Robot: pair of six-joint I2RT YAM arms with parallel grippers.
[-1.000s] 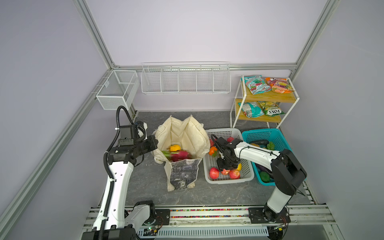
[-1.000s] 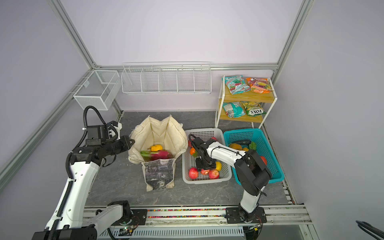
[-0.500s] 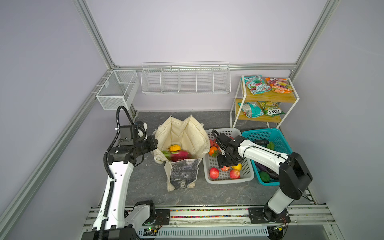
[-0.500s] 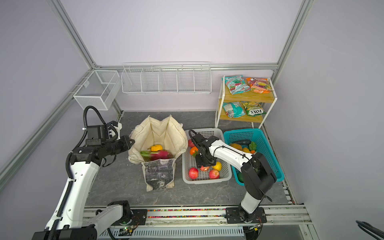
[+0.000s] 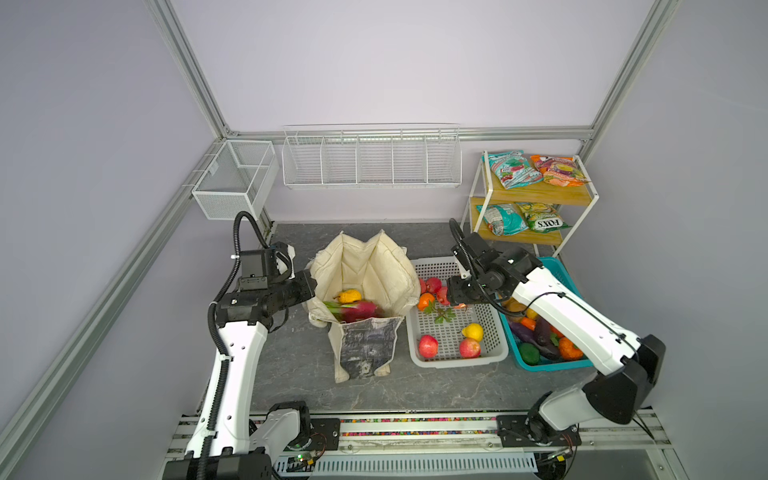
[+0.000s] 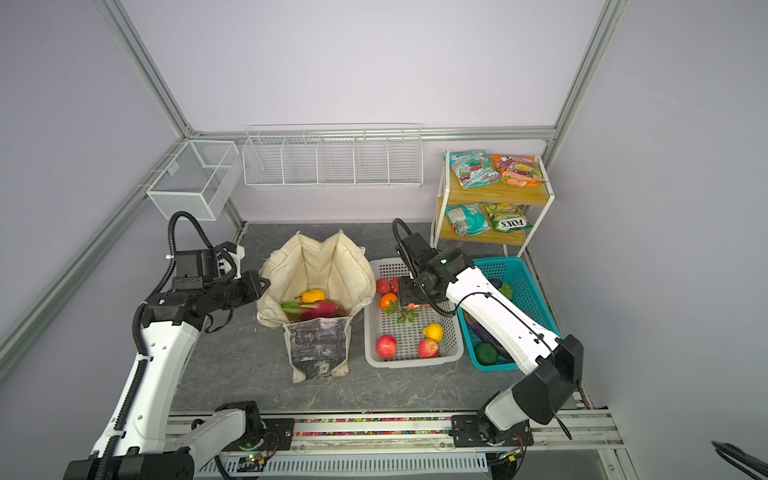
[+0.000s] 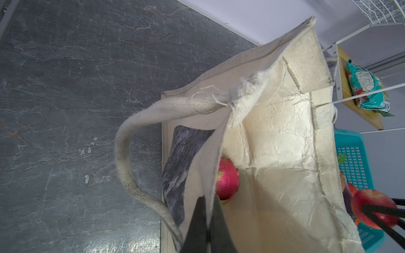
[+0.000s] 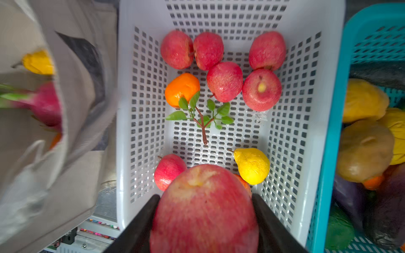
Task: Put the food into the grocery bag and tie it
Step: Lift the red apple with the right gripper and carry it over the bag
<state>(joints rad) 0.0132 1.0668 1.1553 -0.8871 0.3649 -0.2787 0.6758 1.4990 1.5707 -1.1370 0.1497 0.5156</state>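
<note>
Grey marbled tabletop (image 5: 291,374) runs from the front mounting rail (image 5: 415,428) to lilac walls (image 5: 374,62). At mid-table the grocery bag (image 5: 365,266) stands open, containing a dragon fruit (image 5: 363,309). The left gripper (image 5: 311,286) is clamped on its rim. Beside it, the right gripper (image 8: 203,197) grips a red apple (image 8: 203,219) above the white basket (image 5: 494,332). Behind are the snack shelf (image 5: 540,195) and wire rack (image 5: 370,158).

Soft, even light fills the booth in both top views, bright on the pale walls and leaving only faint shadows at the foot of the grocery bag (image 5: 365,345) and the white basket (image 5: 457,360). In the right wrist view the red apple (image 8: 203,210) nearest the lens and the bag are smeared with blur. The fruit beyond is sharp and the wide lens splays the basket's walls, while the left wrist view catches glare on the grey tabletop (image 7: 65,109).
</note>
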